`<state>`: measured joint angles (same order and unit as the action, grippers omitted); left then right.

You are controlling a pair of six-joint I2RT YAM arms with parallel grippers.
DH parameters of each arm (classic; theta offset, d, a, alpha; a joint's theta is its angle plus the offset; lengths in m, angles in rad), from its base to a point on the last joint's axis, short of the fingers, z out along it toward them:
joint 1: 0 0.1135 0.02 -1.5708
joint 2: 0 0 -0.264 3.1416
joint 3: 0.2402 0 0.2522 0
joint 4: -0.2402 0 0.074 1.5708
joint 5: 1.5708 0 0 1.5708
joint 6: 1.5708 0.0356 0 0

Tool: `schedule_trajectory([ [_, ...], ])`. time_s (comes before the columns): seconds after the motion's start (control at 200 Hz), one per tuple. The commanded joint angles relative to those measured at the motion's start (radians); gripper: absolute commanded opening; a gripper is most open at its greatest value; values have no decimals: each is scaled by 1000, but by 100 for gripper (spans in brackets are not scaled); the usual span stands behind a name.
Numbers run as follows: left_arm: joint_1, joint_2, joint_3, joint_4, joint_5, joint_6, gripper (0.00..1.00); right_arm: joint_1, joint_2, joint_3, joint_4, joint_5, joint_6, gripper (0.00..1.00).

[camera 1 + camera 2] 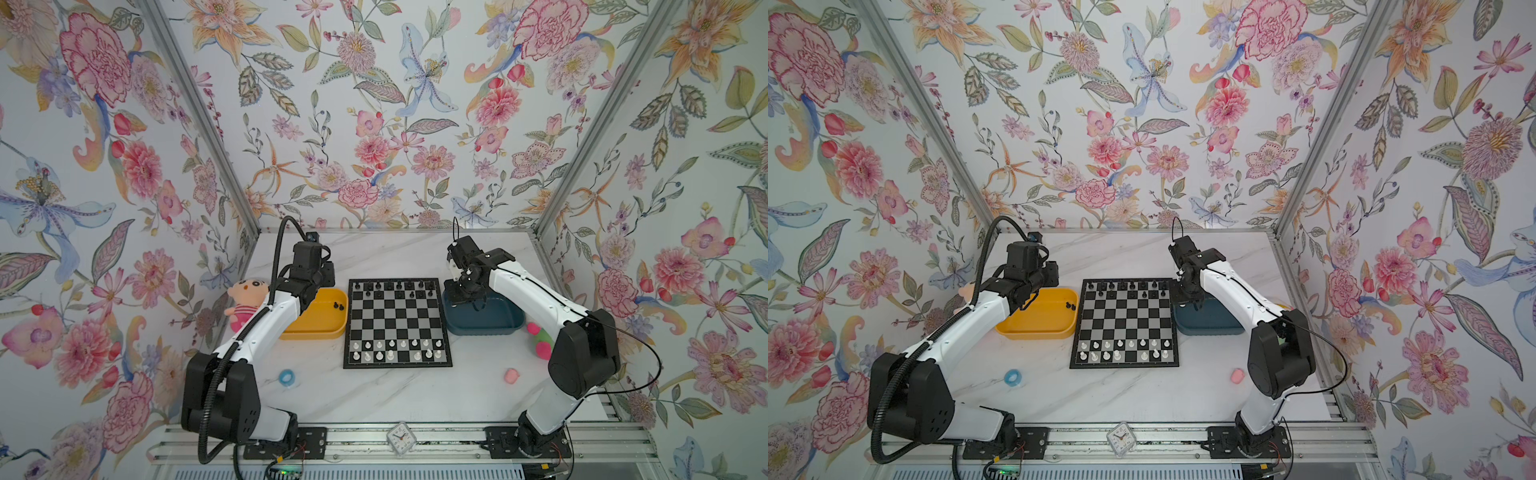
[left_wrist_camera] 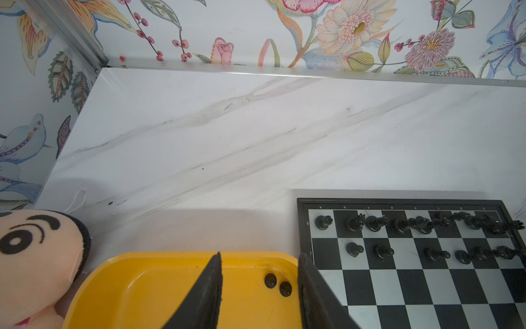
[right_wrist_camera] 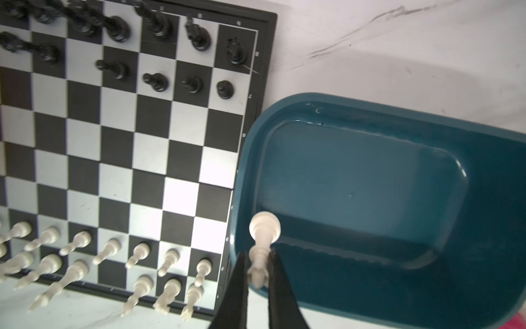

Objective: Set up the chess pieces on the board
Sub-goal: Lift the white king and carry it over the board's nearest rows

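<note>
Above the dark blue tray [image 3: 370,109], beside the board [image 3: 119,148], the right gripper [image 3: 257,263] pinches a white chess piece [image 3: 264,230] near its head. Tiny, light, smooth plastic: likely to twist; its narrow neck suits gripping. The left gripper [image 2: 260,255] hangs spread, empty.

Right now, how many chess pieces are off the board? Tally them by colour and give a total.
Black pieces: 2, in the yellow tray
White piece: 1, held in the right gripper
Total: 3
</note>
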<state>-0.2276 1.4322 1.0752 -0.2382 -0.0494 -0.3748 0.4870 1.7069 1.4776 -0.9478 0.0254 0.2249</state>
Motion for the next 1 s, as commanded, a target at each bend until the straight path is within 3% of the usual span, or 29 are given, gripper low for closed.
schedule_trajectory([
  [0.0, 17, -29, -22, 33, 21, 23, 45, 56, -40, 28, -93, -20, 23, 3],
  [0.575, 27, -115, -112, 66, 67, 53, 45, 413, 6, 7, -101, -45, 155, 1],
  [0.996, 28, -185, -173, 80, 71, 44, 45, 484, 53, -69, 12, -68, 174, 1],
])
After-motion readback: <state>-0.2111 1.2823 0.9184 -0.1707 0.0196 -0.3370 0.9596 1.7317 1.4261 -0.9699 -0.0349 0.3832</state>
